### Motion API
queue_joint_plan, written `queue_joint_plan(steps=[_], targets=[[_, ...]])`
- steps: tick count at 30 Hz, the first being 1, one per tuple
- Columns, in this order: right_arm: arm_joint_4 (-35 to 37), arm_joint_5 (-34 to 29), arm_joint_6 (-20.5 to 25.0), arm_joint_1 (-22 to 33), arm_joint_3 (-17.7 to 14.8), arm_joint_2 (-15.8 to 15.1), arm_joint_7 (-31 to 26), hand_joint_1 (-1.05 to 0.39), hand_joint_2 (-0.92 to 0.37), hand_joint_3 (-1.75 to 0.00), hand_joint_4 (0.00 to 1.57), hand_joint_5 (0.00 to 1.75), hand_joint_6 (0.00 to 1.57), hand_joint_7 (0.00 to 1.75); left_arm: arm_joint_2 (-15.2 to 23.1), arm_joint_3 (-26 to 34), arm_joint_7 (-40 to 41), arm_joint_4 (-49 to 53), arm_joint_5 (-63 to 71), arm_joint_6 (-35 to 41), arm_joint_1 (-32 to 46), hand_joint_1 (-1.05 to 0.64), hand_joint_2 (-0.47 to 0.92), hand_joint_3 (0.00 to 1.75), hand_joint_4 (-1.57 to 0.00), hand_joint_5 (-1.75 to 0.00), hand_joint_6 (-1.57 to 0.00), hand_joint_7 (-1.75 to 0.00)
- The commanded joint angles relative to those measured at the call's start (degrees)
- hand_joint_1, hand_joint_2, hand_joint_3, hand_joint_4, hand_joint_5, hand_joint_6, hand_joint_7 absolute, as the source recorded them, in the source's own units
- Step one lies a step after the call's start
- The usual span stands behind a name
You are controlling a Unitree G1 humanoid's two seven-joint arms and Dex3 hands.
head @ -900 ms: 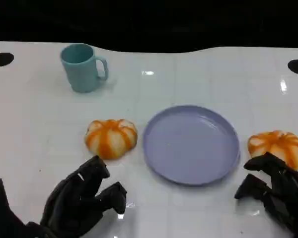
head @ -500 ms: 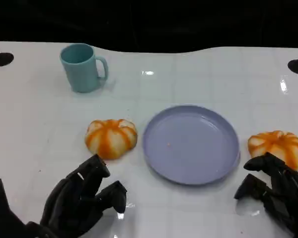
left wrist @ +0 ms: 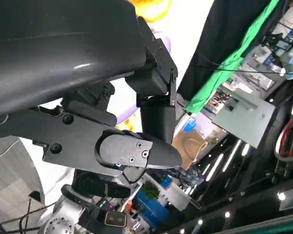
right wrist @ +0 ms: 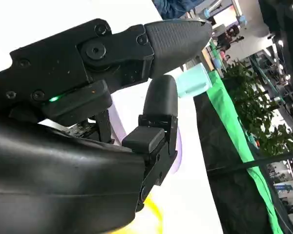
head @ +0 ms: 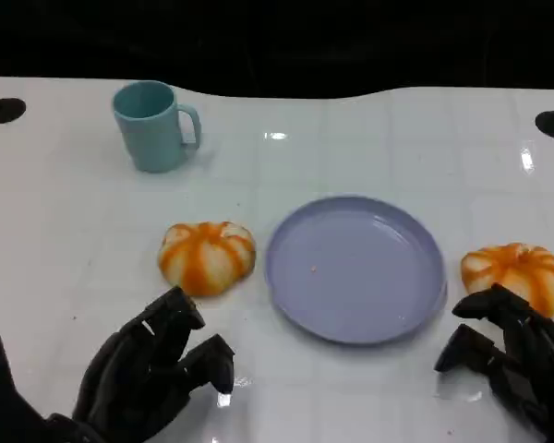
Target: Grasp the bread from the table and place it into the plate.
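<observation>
- Left hand (head: 152, 378): near left, fingers (head: 212, 362) apart and part curled, nothing in them; well above the table (head: 369, 120), just near of the left bun (head: 207, 257).
- Right hand (head: 512, 355): near right, fingers (head: 478, 305) apart, holding nothing; fingertips right at the near edge of the right bun (head: 515, 273), contact can't be told.
- Left wrist view: left hand's fingers (left wrist: 136, 151) reach out with nothing between them. Right wrist view: same for the right hand's fingers (right wrist: 158, 114).
- Left bun sits on the table just left of the plate (head: 355, 268), not touching its rim. Right bun is on the table just right of the plate.
- Handling, my guess: bun is light, soft, squashes easily; rounded, glazed-looking top could slip. Best taken from above, fingers wrapping opposite sides low down, gentle squeeze.
- Plate has nothing on it, shallow rim, easy drop-in.
- Counts: two buns, one plate, one mug (head: 154, 125) far left, two hands.
</observation>
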Motion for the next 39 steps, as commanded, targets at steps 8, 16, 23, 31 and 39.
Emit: queue_joint_plan(steps=[8,16,23,31,39], targets=[[0.5,0.0,0.4,0.4,-0.1,-0.2,-0.6,-0.56,-0.92,-0.2,0.66,1.51,0.62,1.16,2.2,-3.9,6.0,-6.5,15.5,-17.0,2.0,-0.48,0.92,0.09,-0.33,-1.1,-0.43,-0.4],[-0.3,0.3,0.6,0.6,0.0,0.5,-0.8,-0.57,-0.92,-0.19,0.67,1.53,0.65,1.16,7.4,-7.1,14.5,-6.9,34.2,-33.5,1.9,-0.51,0.92,0.05,-0.17,-0.8,-0.41,-0.1],[-0.8,-0.7,0.6,1.2,0.4,0.4,-1.6,-0.58,-0.92,-0.2,0.67,1.54,0.66,1.16,13.1,-9.7,25.9,-8.1,52.4,-39.7,0.1,-0.49,0.88,0.01,-0.05,-0.62,-0.36,-0.02],[0.4,-0.4,-0.7,0.9,0.2,0.0,-0.1,-0.52,-0.92,-0.25,0.65,1.53,0.59,1.21,18.1,-13.0,33.7,-10.6,67.4,-38.1,-1.8,-0.54,0.85,0.0,-0.01,-0.4,-0.31,-0.01],[1.0,0.0,-0.8,0.5,-0.3,0.0,0.9,-0.5,-0.92,-0.26,0.63,1.53,0.57,1.22,20.7,-15.8,39.4,-10.6,75.0,-35.8,-3.9,-0.56,0.84,0.0,0.0,-0.34,-0.29,0.0]])
